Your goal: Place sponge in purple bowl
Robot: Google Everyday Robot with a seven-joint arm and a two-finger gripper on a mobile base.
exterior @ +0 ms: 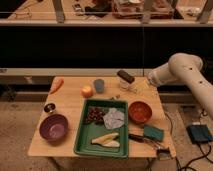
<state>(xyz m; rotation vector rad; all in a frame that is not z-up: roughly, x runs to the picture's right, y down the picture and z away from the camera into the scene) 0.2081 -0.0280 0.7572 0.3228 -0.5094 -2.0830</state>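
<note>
Here's the table (70, 97), with the tray (81, 142) sitting in the middle. In the tray, a banana (106, 140) lies at the front and a bag (114, 118) behind it. Left of the tray sits the left bowl (53, 127), a tin (49, 107) just behind it and a carrot (56, 85) at the back left corner. Behind the tray, fruit (87, 91) and cup (99, 85) stand side by side. Right of the tray is the right bowl (140, 111), with the sponge (153, 132) in front of it. The claw (144, 84) hangs over the back edge, right of the cup.
</note>
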